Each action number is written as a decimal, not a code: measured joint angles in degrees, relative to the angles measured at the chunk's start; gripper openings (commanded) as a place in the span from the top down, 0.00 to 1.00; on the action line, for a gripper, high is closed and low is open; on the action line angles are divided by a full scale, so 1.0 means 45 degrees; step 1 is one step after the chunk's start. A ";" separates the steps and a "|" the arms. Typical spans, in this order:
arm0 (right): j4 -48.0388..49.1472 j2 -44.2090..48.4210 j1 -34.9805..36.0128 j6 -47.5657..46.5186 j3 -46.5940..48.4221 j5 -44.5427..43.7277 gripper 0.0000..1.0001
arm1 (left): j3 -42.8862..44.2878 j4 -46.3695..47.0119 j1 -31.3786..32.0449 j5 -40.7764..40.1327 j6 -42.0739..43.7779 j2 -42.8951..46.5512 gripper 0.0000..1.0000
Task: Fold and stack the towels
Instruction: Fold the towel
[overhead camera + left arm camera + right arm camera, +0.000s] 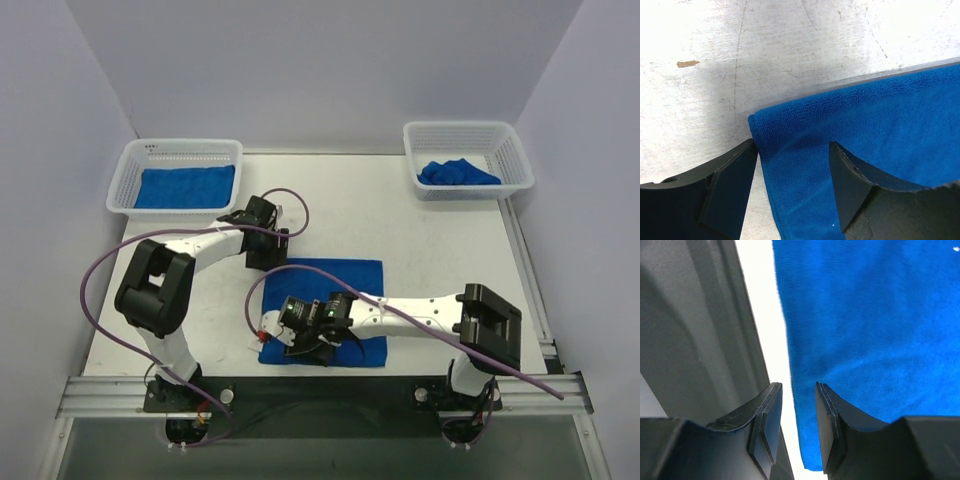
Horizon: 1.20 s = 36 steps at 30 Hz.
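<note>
Lying flat and spread out, one blue towel [340, 280] sits on the surface [430, 240] close to the middle of its near edge, its sides roughly square to that edge.

The left tool [792, 147] is at the towel's far-left corner, its two dark fingers spread wide. One finger is over bare surface just beside the cloth and the other is over the cloth, so the corner lies in the gap, unpinched. The right tool [797, 395] reaches across the towel to its near edge. Its fingers stand apart with only a narrow gap, and the towel's near edge runs up through that gap with nothing clamped.

A white mesh left basket [180, 146] at the far-left corner of the surface holds a folded towel [185, 186], also blue and lying flat. A matching right basket [465, 126] at the far-right corner holds a crumpled towel [457, 173] in a blue heap.

Seen from the left wrist, the surface is pale, scuffed and finely scratched, with a small brown fleck [688, 63] on it beyond the towel's corner. A metal rail [330, 388] runs along the near edge, where both arm bases are bolted. A purple cable [95, 280] loops out from the left arm. Plain pale walls [320, 60] close in the far, left and right edges.
</note>
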<state>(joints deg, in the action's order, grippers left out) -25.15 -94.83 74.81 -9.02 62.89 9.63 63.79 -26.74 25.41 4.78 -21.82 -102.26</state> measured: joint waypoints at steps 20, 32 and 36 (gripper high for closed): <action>0.1107 0.3594 -0.5445 0.5081 -0.3954 -0.0612 0.68 | -0.1753 -0.1846 0.0617 -0.0806 -0.1035 0.6533 0.35; 0.1870 0.3643 -0.6421 0.6955 -0.5056 -0.0607 0.70 | -0.5124 -0.3361 0.3308 0.1462 -0.2589 0.6960 0.63; 0.2123 0.3468 -0.7048 0.7300 -0.5241 -0.0602 0.70 | -0.5523 -0.3075 0.3541 0.1792 -0.2769 0.6358 0.67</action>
<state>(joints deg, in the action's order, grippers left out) -15.59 -79.22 43.09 23.83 39.31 6.92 38.94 -40.58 41.34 12.84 -34.28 -73.65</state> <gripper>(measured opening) 0.301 0.342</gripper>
